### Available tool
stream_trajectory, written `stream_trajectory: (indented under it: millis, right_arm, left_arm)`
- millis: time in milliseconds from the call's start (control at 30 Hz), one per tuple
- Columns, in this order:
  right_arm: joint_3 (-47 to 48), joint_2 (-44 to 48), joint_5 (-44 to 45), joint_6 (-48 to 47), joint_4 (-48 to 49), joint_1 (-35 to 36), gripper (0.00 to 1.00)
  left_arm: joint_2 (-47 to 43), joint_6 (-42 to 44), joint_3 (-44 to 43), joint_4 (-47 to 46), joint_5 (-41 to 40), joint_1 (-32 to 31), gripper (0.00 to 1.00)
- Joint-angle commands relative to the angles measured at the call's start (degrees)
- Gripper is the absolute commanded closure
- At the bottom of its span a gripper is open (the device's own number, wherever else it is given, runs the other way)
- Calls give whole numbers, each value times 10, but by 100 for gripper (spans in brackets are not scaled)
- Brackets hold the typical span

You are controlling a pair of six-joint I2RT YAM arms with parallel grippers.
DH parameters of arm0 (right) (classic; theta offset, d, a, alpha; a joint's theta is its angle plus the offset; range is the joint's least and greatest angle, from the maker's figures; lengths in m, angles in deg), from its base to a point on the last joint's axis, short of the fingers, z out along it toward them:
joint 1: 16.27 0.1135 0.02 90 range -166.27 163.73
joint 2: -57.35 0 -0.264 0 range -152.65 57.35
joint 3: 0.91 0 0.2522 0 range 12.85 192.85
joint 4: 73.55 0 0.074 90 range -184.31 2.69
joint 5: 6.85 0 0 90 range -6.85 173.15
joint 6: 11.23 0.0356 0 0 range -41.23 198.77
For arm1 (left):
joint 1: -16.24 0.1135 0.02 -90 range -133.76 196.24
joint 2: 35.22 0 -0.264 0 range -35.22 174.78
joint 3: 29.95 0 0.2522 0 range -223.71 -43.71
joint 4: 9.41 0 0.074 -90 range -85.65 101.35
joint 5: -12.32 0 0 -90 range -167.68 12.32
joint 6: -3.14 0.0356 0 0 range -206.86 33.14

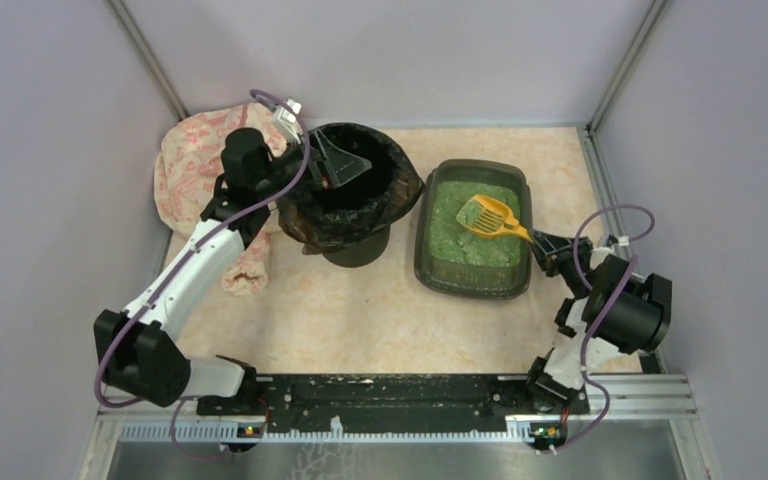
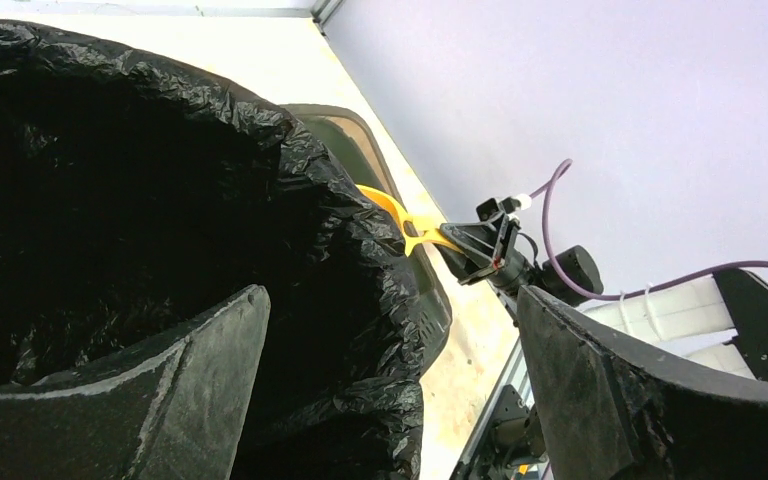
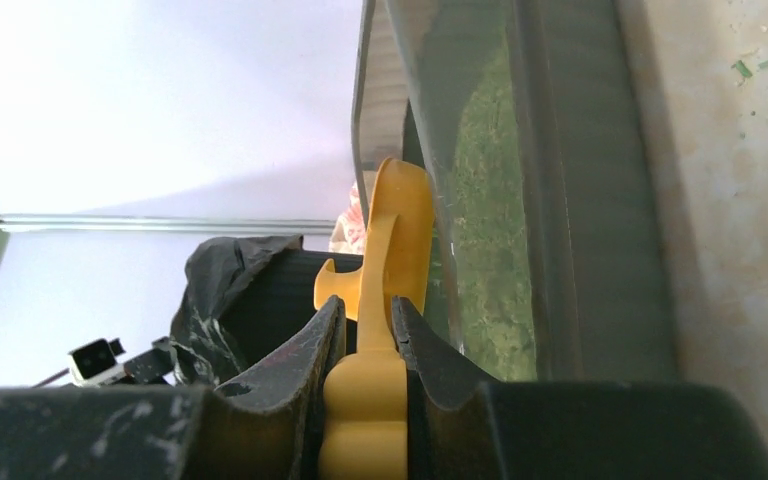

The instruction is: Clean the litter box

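Observation:
The litter box (image 1: 423, 235), a dark grey-green tray of green granules (image 1: 460, 245), sits right of the black-bagged bin (image 1: 400, 190). My right gripper (image 1: 545, 247) is shut on the handle of the yellow slotted scoop (image 1: 490, 215), whose head lies over the granules. In the right wrist view the fingers (image 3: 305, 350) clamp the scoop handle (image 3: 368, 390) beside the tray wall (image 3: 560, 200). My left gripper (image 1: 338, 160) is open and empty over the bin's opening. In the left wrist view (image 2: 400, 400) the bag rim (image 2: 360, 260) runs between its fingers, with the scoop (image 2: 390, 205) beyond.
A pink-patterned cloth (image 1: 185, 170) lies bunched at the back left, behind my left arm. Grey walls close in three sides. A black rail (image 1: 390, 390) with both arm bases runs along the near edge. Beige tabletop (image 1: 340, 310) lies in front of the bin and tray.

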Motion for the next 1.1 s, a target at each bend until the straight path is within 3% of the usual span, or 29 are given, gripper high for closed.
stream_trajectory:
  millis: [0,100,367,500,633,700,833,933,1067]
  right_arm:
    - [3,-4,-7,57,175,-1,100]
    - [4,3,1,56,172,-32,100]
    - [12,-1,-15,45,172,0,100]
    - [6,7,-3,29,147,-22,100]
    - [13,9,-17,33,166,12,100]
    - [7,15,-12,10,134,-12,100]
    - [22,22,-22,9,135,33,100]
    - [12,45,-11,-29,80,5,100]
    - [15,70,-12,-41,56,23,100]
  left_arm:
    - [8,-1,-25,-12,18,-1,1]
    - [5,0,-19,-14,16,0,1]
    - [6,-4,-9,-29,19,-1,1]
    - [9,-3,-8,-28,22,1,1]
    - [9,1,-4,-28,20,1,1]
    - [8,-1,-5,-28,23,2,1]
    - [4,8,-2,-24,16,3,1]
    - [6,0,0,-29,26,5,1]
    - [6,-3,5,-33,27,6,1]
